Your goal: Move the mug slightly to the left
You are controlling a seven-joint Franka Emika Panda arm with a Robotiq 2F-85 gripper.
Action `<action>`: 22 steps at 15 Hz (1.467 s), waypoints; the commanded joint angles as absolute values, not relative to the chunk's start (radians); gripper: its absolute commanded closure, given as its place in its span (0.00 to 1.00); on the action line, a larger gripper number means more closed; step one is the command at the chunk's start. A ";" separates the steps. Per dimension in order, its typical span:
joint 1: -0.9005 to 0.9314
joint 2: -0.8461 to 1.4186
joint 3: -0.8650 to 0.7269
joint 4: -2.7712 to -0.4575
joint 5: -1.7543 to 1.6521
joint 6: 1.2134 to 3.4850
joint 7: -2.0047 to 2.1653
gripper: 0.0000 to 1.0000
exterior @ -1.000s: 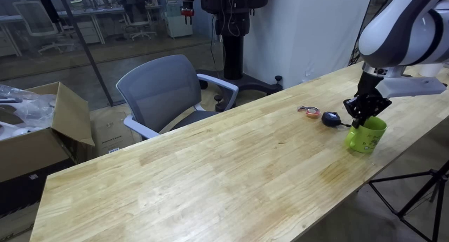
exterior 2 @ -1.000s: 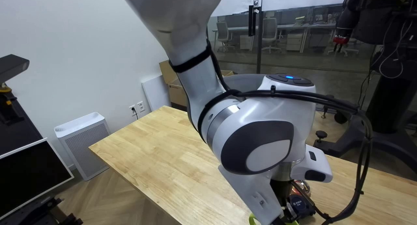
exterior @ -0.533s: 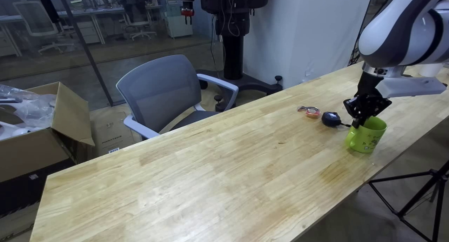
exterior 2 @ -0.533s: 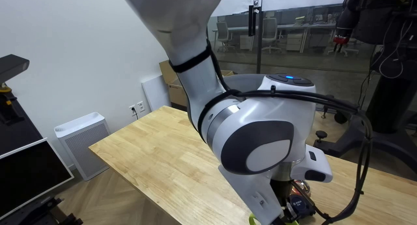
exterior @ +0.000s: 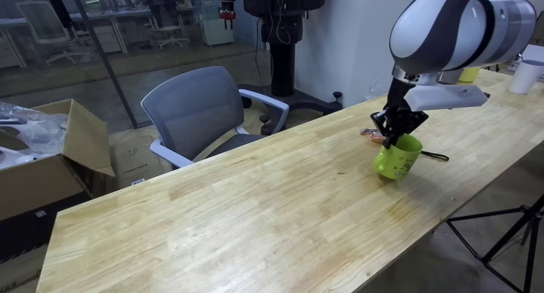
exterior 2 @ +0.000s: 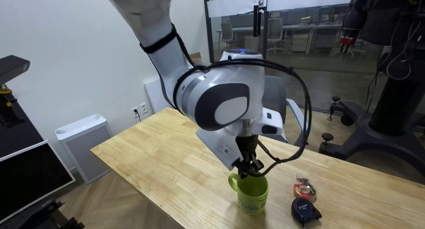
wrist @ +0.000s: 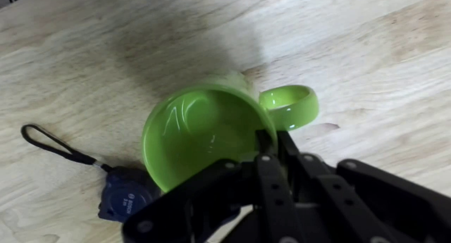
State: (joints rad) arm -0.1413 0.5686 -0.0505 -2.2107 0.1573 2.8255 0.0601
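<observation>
The lime-green mug (exterior: 398, 162) is near the table's middle in an exterior view, and it also shows in an exterior view (exterior 2: 252, 195) at lower centre. My gripper (exterior: 389, 143) comes down from above and is shut on the mug's rim beside the handle. In the wrist view the gripper (wrist: 275, 139) has one finger inside the mug (wrist: 201, 137) and one outside, with the wall between them. The handle points away from the tape measure. The mug looks slightly tilted, its base at or just above the table (exterior: 233, 225); a dark shadow lies under it.
A dark blue tape measure (exterior 2: 303, 210) with a black strap (exterior: 435, 156) lies close to the mug; it also shows in the wrist view (wrist: 127, 197). A red tape dispenser (exterior 2: 304, 189) lies behind it. A grey chair (exterior: 199, 110) stands at the table's far edge.
In the last half second my gripper and the mug in it have moved left in both exterior views. The mug now hides the tape measure's body in an exterior view.
</observation>
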 commanded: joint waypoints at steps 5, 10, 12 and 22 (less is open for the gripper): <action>-0.079 0.511 -0.048 -2.226 0.162 2.800 0.113 0.98; -0.055 0.556 -0.050 -2.210 0.152 2.774 0.125 0.98; -0.038 0.579 -0.059 -2.205 0.144 2.779 0.134 0.98; 0.041 0.637 -0.124 -2.183 0.108 2.788 0.194 0.66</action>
